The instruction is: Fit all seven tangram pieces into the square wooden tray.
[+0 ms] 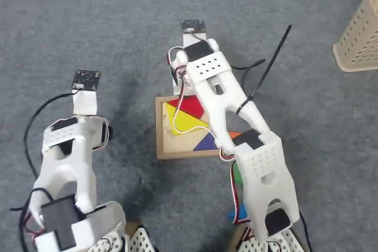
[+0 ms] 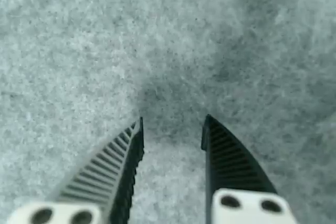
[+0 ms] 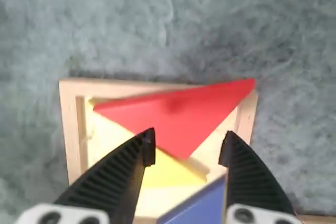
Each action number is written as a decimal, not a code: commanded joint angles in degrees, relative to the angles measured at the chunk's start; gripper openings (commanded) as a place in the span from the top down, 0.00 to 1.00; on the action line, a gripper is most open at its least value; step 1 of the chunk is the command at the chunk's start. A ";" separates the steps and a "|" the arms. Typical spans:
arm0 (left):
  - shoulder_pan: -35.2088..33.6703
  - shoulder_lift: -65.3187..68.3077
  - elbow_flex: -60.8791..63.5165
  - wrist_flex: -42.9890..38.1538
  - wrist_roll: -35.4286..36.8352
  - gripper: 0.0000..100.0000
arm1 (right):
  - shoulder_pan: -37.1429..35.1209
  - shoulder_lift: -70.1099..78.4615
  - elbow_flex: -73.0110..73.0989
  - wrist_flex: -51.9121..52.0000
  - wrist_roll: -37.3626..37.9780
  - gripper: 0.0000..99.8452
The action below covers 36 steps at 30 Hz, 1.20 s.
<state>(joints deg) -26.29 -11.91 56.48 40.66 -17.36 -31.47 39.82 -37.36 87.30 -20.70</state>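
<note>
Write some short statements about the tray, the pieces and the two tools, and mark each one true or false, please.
1. The left tool is open above bare grey carpet. True.
2. The red triangle lies fully inside the tray. False: one corner of it reaches over the tray's rim.
3. A yellow piece is in the tray. True.
4. The right tool is shut. False: it is open, above the tray, with one finger on each side of the red triangle.
5. All seven pieces are in the tray. False: at least a green piece lies on the carpet outside it.
</note>
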 commanded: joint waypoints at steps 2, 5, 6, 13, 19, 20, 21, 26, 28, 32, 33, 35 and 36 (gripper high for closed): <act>0.09 -2.64 0.13 -1.05 -0.53 0.82 | -0.57 -4.70 1.49 -1.63 2.99 0.80; 0.09 -2.64 0.13 -1.05 -0.53 0.82 | 1.01 -4.70 7.82 -7.87 2.73 0.78; 0.18 -2.64 0.13 -1.05 -0.53 0.82 | 1.01 -4.70 9.76 -9.54 2.73 0.75; 0.18 -2.64 0.13 -1.05 -0.53 0.82 | 0.22 -4.70 13.54 -15.43 2.81 0.69; 0.18 -2.64 0.13 -1.05 -0.53 0.82 | 1.01 -1.45 11.16 -16.57 2.99 0.69; 0.18 -2.64 0.13 -1.05 -0.53 0.82 | 1.10 -0.04 9.93 -16.40 2.99 0.69; 0.09 -2.64 0.13 -1.05 -0.53 0.82 | 1.19 1.36 8.18 -16.04 3.08 0.69; 0.09 -2.64 0.13 -0.97 -0.53 0.82 | 1.45 7.96 -2.64 -12.26 3.08 0.69; 0.09 -2.64 0.13 -0.97 -0.53 0.82 | 2.07 10.59 -6.68 -10.95 2.81 0.69; 0.09 -2.64 0.13 -0.97 -0.53 0.82 | 3.56 15.25 -12.13 -10.59 2.90 0.69; 0.09 -2.64 0.13 -0.97 -0.53 0.82 | 3.74 15.96 -12.92 -10.51 2.90 0.69; 0.09 -2.64 0.13 -0.97 -0.53 0.82 | 4.26 16.84 -13.98 -10.15 2.99 0.69; 0.09 -2.64 0.13 -0.97 -0.53 0.82 | 4.53 16.66 -14.86 -8.92 2.99 0.69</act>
<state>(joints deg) -26.29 -11.91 56.48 40.66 -17.36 -28.40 56.44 -49.76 75.25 -18.68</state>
